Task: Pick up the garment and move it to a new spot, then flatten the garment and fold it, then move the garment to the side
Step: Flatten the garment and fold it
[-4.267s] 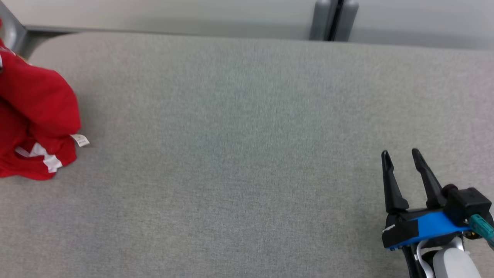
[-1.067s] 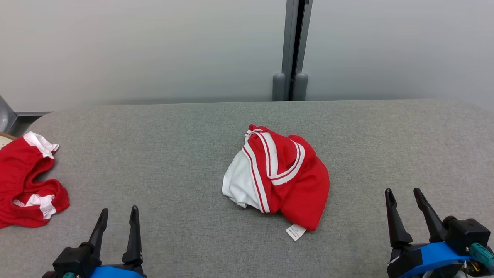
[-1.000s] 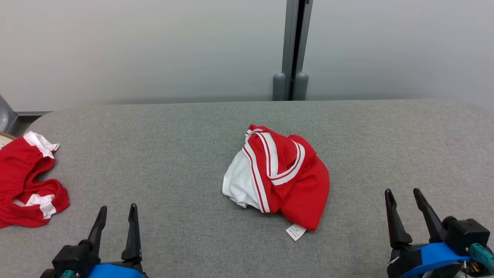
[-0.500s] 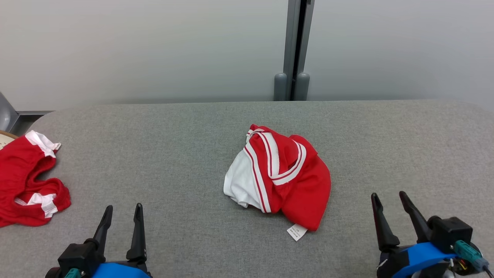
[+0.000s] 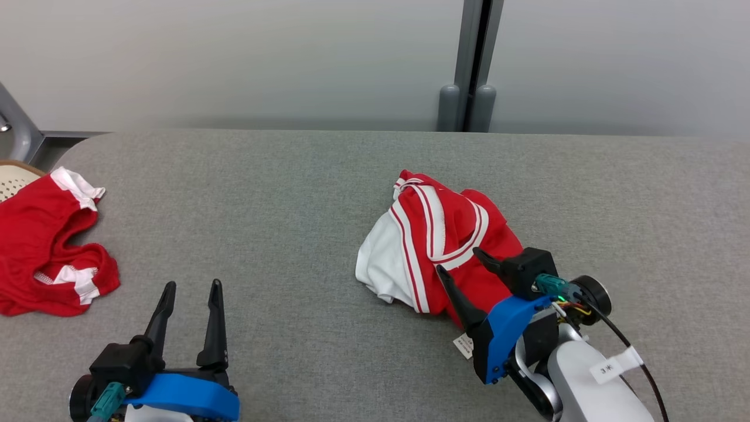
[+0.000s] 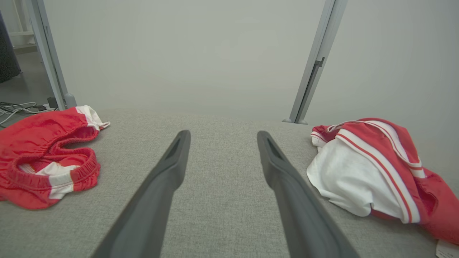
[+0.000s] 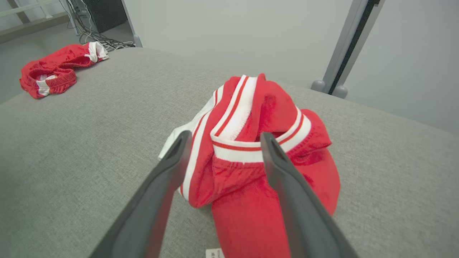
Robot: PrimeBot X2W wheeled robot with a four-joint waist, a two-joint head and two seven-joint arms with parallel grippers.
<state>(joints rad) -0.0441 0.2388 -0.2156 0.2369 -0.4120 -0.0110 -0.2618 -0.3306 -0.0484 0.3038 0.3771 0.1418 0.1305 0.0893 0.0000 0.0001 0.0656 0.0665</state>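
The crumpled red-and-white garment [image 5: 436, 234] lies near the middle of the grey desk [image 5: 281, 193], a red heap with white striped bands across its top and a white panel spilling out on its left side. A small white label [image 5: 463, 346] sticks out from its near edge onto the desk.

The right gripper [image 5: 458, 261] sits at the garment's near right edge, its two dark fingers spread wide and pointing up and to the left across the red cloth. In the right wrist view the fingers [image 7: 161, 186] straddle the heap: the striped band and the red fold below it lie in the gap between them, and the white panel shows just outside the left finger. The jaws stand apart with nothing pinched. Whether the fingertips already touch the cloth or hover just above it, I cannot tell.

The left gripper [image 5: 193, 284] is low at the near left of the desk, well apart from the garment, which shows off to its right in the left wrist view. Its fingers are spread just as wide and hold nothing, with bare grey desk between them.

A second piece, red shorts [image 5: 47, 246] with an elastic waistband and white trim, lies bunched at the far left end of the desk, well clear of both grippers.
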